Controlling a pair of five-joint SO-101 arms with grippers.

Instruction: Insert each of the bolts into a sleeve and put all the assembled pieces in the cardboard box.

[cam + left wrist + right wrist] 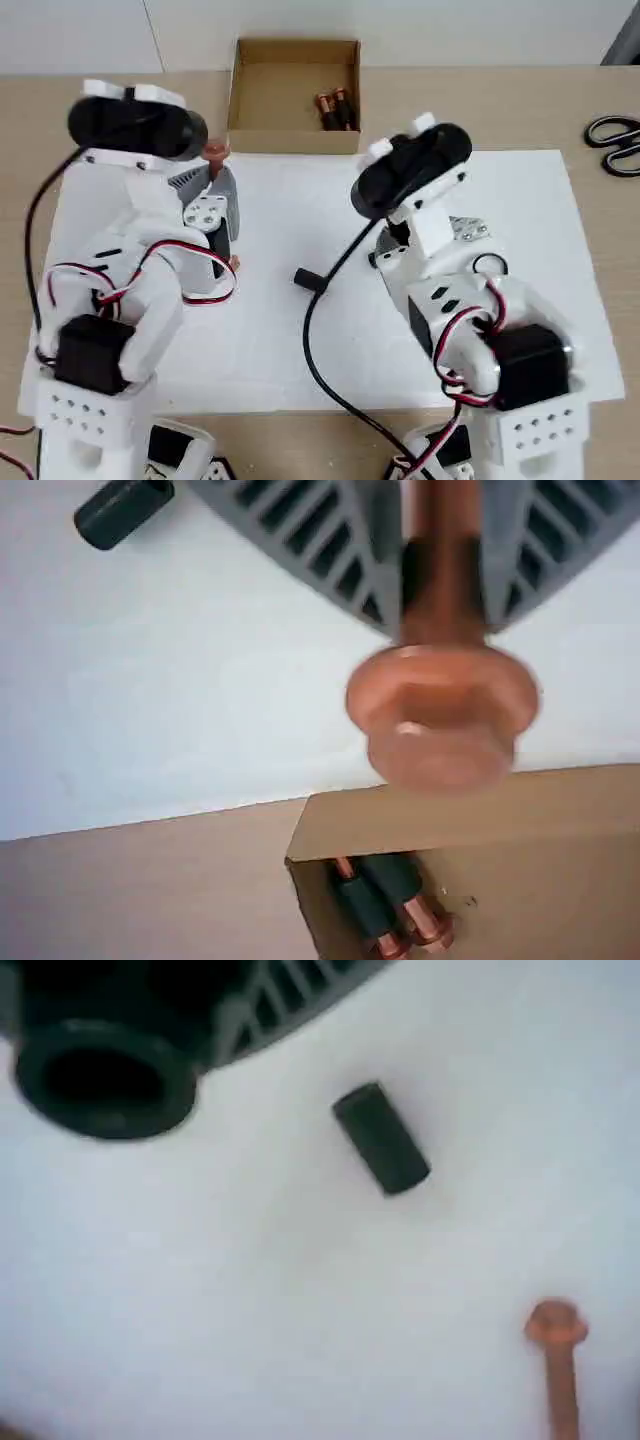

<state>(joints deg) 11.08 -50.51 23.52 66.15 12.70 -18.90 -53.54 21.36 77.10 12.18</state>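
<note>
The left jaws are clenching a bolt point(440, 715) head-outward just short of the cardboard box point(480, 805), while the right jaws are grasping a sleeve point(105, 1080) with its open end exposed, seemingly for joining them.

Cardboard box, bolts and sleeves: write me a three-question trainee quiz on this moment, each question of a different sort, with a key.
1. True or false: the cardboard box is empty.
2. The left gripper is shut on: A) a black sleeve, B) a copper bolt, C) nothing.
3. Fill in: the right gripper holds a black ____.

Key:
1. False; two assembled pieces lie in it.
2. B.
3. sleeve.
</note>
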